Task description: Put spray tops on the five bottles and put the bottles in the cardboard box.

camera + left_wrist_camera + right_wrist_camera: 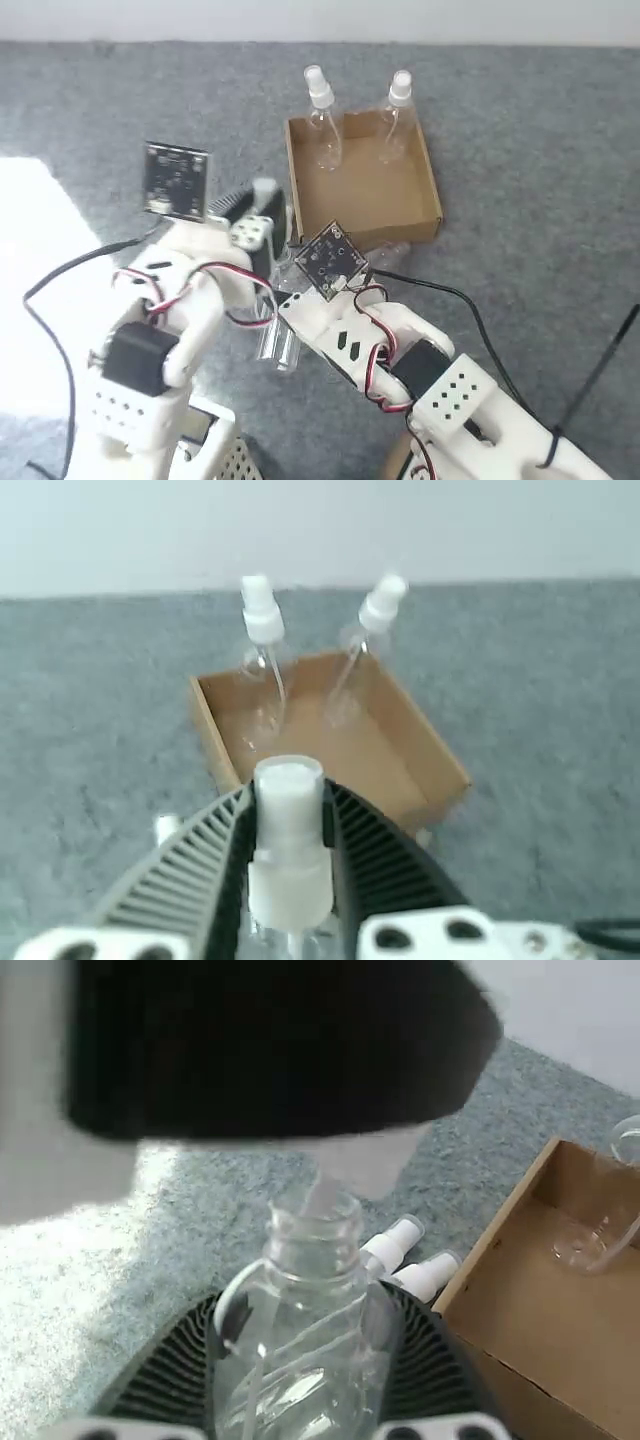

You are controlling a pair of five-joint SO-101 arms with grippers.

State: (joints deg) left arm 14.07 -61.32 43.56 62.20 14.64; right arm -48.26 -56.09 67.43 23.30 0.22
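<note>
Left pincer (288, 792) clamped on spray top (289, 875), right pincer (305, 1310) gripping bottle (300, 1390), arms side by side

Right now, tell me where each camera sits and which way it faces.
High view: fixed above the table, looking down on both arms and the cardboard box.
Left wrist view: on the left arm, facing the box past the left gripper, shut on a spray top.
Right wrist view: on the right arm, looking along the right gripper, which holds an open bottle.
Shared: all three show the box; the high and left wrist views show two capped bottles standing in it.
</note>
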